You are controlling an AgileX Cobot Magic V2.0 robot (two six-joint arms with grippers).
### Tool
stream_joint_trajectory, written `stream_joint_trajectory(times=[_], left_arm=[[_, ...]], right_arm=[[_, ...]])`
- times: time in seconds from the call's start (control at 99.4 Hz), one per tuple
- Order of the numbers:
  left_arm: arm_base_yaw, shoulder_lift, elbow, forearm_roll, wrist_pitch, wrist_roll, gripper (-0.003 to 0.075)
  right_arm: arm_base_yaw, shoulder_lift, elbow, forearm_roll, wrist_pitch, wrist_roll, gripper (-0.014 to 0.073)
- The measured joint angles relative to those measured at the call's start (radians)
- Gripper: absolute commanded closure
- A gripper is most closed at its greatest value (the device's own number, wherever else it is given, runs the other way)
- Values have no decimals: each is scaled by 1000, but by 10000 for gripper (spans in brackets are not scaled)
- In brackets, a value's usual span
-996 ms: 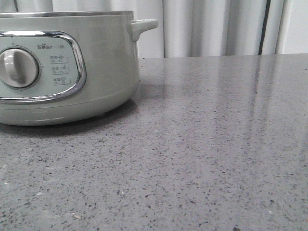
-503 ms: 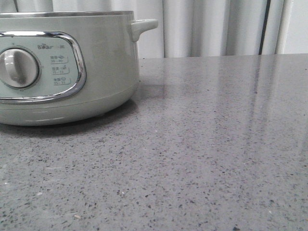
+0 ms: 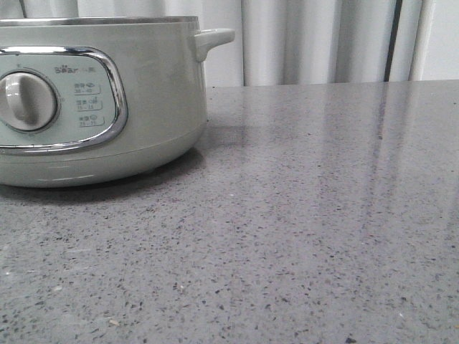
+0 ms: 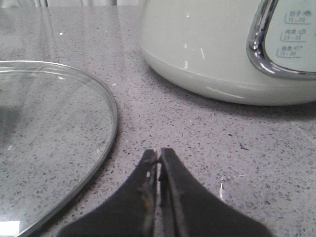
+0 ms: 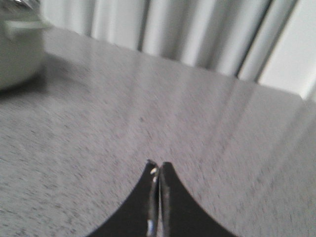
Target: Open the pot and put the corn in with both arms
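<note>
the right gripper (image 5: 158, 170) has its two dark fingers pressed together with nothing between them, above the speckled grey countertop (image 5: 163, 113). part of the pot (image 5: 17, 49) shows at one edge, its stubby side handle (image 5: 22, 27) just visible. pale curtains (image 5: 163, 34) hang behind the counter; the view is blurred.

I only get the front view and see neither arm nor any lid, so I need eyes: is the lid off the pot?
Observer: Yes. A glass lid lies flat on the counter beside the pot, shown by the left wrist camera.
Operator: Is the left end effector holding anything?
Observer: No, the left end effector is shut on nothing, close to the lid's rim.
Operator: And the right one?
Observer: The right end effector is also shut and empty; no corn appears anywhere.
</note>
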Motion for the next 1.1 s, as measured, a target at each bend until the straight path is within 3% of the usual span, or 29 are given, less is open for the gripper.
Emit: stream_joint_trajectory(times=[0.201, 0.362, 1.096], left_arm=[[0, 0, 0, 0, 0, 0, 741], [0, 0, 0, 0, 0, 0, 741], [0, 0, 0, 0, 2, 0, 741]], right_arm=[[-223, 0, 178, 91, -198, 0, 647], [-323, 0, 297, 127, -298, 0, 647], [-345, 0, 343, 132, -297, 2, 647]])
